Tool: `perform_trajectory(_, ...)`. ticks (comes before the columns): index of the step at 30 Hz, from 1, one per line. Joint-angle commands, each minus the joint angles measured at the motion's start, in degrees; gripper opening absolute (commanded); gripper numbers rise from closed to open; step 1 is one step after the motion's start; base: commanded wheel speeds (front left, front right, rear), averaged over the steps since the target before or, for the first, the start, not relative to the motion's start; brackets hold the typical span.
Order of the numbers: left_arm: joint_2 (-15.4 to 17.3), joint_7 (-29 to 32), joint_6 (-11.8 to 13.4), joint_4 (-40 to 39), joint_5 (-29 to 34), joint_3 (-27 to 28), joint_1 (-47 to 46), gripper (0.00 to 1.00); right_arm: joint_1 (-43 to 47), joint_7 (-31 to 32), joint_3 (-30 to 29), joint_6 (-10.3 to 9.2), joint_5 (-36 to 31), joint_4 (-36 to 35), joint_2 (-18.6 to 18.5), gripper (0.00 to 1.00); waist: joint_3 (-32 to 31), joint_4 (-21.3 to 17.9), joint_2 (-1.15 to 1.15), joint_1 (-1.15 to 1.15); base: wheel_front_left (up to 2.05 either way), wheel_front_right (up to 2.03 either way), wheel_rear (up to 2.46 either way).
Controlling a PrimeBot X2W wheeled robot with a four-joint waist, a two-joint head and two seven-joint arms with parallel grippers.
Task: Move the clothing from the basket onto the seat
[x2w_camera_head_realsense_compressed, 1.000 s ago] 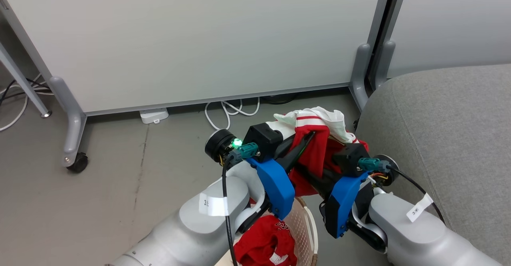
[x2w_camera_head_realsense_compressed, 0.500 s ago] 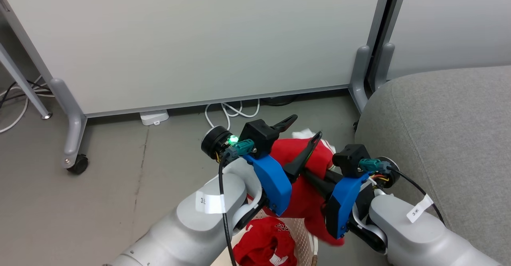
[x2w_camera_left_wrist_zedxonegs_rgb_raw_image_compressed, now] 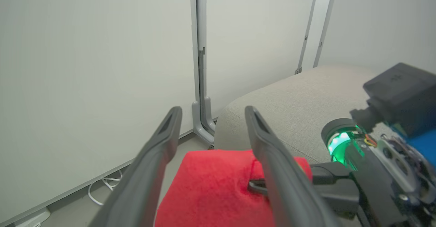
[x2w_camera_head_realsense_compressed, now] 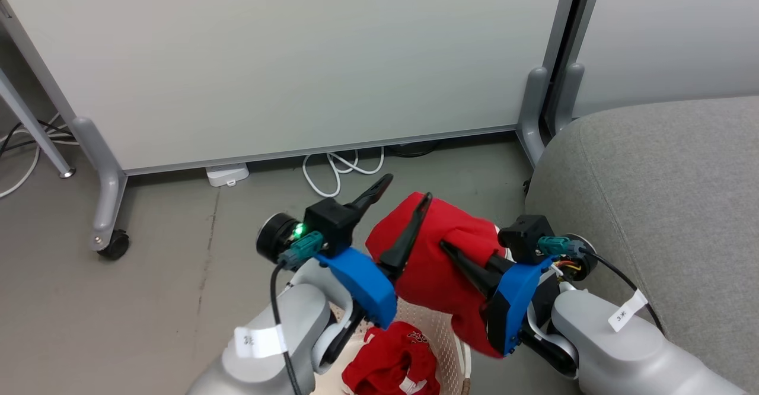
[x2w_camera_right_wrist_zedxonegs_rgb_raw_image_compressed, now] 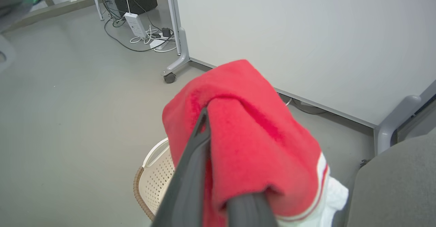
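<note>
One red piece of clothing (x2w_camera_head_realsense_compressed: 442, 258) hangs above the floor, bunched over my right gripper (x2w_camera_head_realsense_compressed: 447, 247), which is shut on it. The right wrist view shows this clothing (x2w_camera_right_wrist_zedxonegs_rgb_raw_image_compressed: 252, 128) wrapped over one dark finger (x2w_camera_right_wrist_zedxonegs_rgb_raw_image_compressed: 199, 135), its white striped trim hanging low. My left gripper (x2w_camera_head_realsense_compressed: 402, 192) is open just left of it, holding nothing; its fingers (x2w_camera_left_wrist_zedxonegs_rgb_raw_image_compressed: 170, 124) spread over the red cloth (x2w_camera_left_wrist_zedxonegs_rgb_raw_image_compressed: 211, 186). A second red garment (x2w_camera_head_realsense_compressed: 397, 359) lies in the cream basket (x2w_camera_head_realsense_compressed: 447, 333) below my arms. The grey seat (x2w_camera_head_realsense_compressed: 652, 193) stands to the right.
A white partition wall (x2w_camera_head_realsense_compressed: 296, 57) on grey legs with a caster (x2w_camera_head_realsense_compressed: 115, 242) stands behind. White cables (x2w_camera_head_realsense_compressed: 332, 169) and a power adapter (x2w_camera_head_realsense_compressed: 227, 174) lie on the grey floor at its base. The seat's edge (x2w_camera_right_wrist_zedxonegs_rgb_raw_image_compressed: 391, 179) is close on the right.
My left gripper opened, let go of the garment and drew back to the left. The garment now hangs from the right gripper alone, and its white part hangs low.
</note>
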Motion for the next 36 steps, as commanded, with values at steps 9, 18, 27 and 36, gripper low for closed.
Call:
perform_trajectory(9, 2.8, -0.3, 1.1, -10.1, 9.8, 15.5, 14.5, 1.00, 0.5, -0.9, -0.5, 0.01, 1.0, 0.2, -0.4, 0.00, 0.2, -0.1, 0.00, 0.00, 0.00, 0.00, 0.00)
perform_trajectory(18, 2.3, -0.3, -0.2, -15.5, 16.7, 26.3, 24.9, 1.00, 1.4, -1.2, -0.9, 0.01, 0.8, -0.1, -0.4, 0.00, 0.3, -0.2, 0.00, 0.00, 0.00, 0.00, 0.00)
perform_trajectory(27, 0.5, -0.3, -1.8, -16.2, 20.9, 31.3, 28.4, 1.00, 1.8, -1.4, -1.3, 0.01, 0.8, -0.6, -0.9, 0.00, 0.4, -0.4, 0.00, 0.00, 0.00, 0.00, 0.00)
perform_trajectory(36, -0.8, -0.3, -2.5, -16.3, 22.7, 33.3, 28.8, 1.00, 1.8, -1.6, -2.2, 0.01, 0.2, -1.2, -0.6, 0.00, 0.7, -1.7, 0.00, 0.00, 0.00, 0.00, 0.00)
